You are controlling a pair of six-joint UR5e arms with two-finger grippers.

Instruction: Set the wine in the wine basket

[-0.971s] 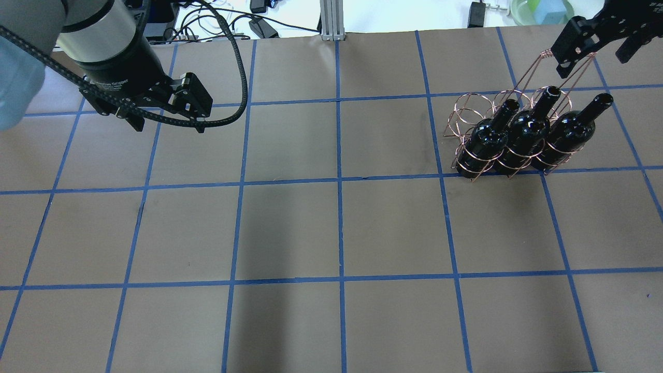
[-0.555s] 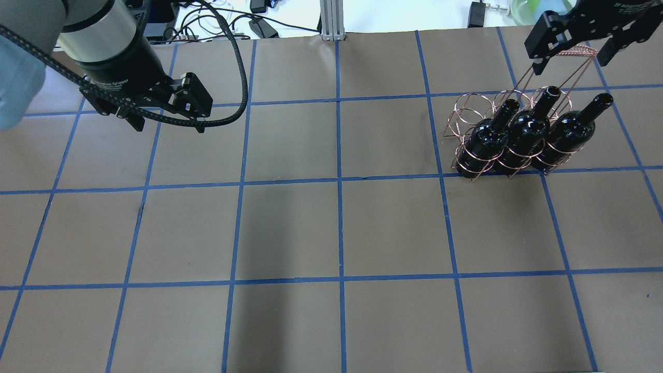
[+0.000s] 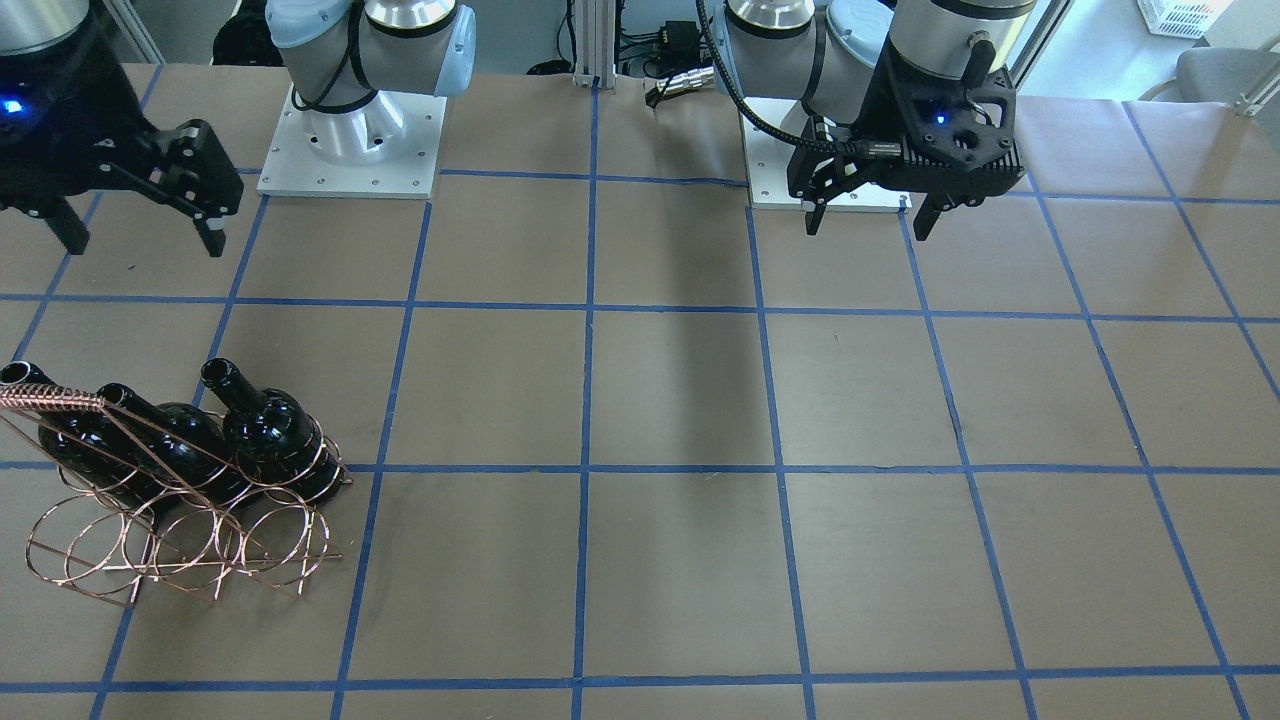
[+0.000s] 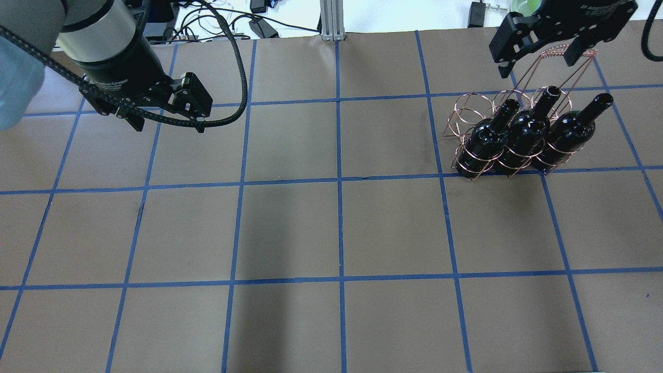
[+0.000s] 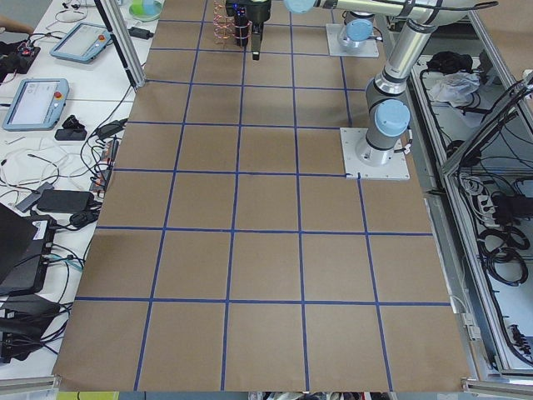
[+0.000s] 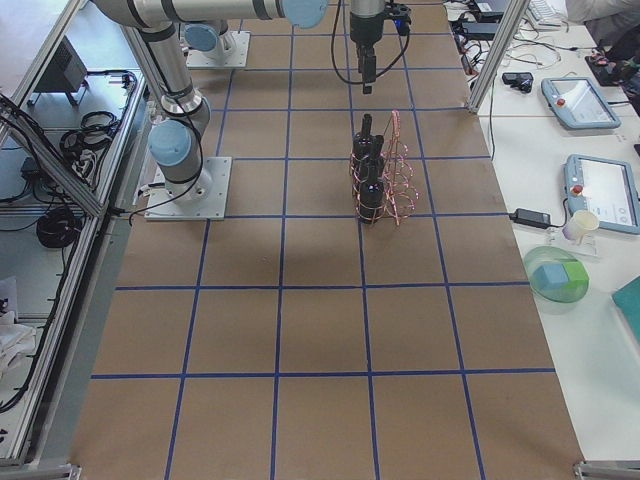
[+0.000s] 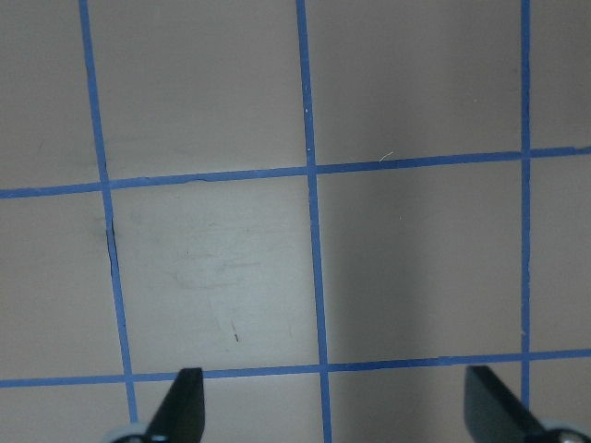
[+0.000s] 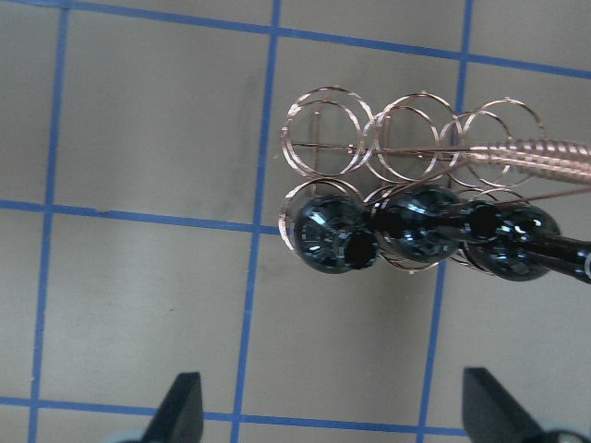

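Three glossy black wine bottles (image 4: 525, 129) stand upright side by side in the copper wire wine basket (image 4: 469, 111), in the row of rings nearer the robot. The far row of rings (image 3: 180, 540) is empty. The basket's wire-wrapped handle (image 4: 564, 50) rises over the bottles. My right gripper (image 4: 538, 59) is open and empty, hanging above the basket and clear of it. In its wrist view the bottles (image 8: 420, 226) and the rings (image 8: 323, 138) lie below the open gripper (image 8: 337, 415). My left gripper (image 4: 166, 116) is open and empty over bare table at the far left.
The brown table (image 4: 336, 233) has a blue tape grid. Cables and power bricks (image 4: 259, 23) lie beyond its far edge. The two arm bases (image 3: 350, 130) stand at the robot side. The left wrist view shows only table (image 7: 305, 258).
In the overhead view my right gripper has moved left, from the handle's right end to over the handle, staying open. The basket, the bottles and the left arm have not moved.
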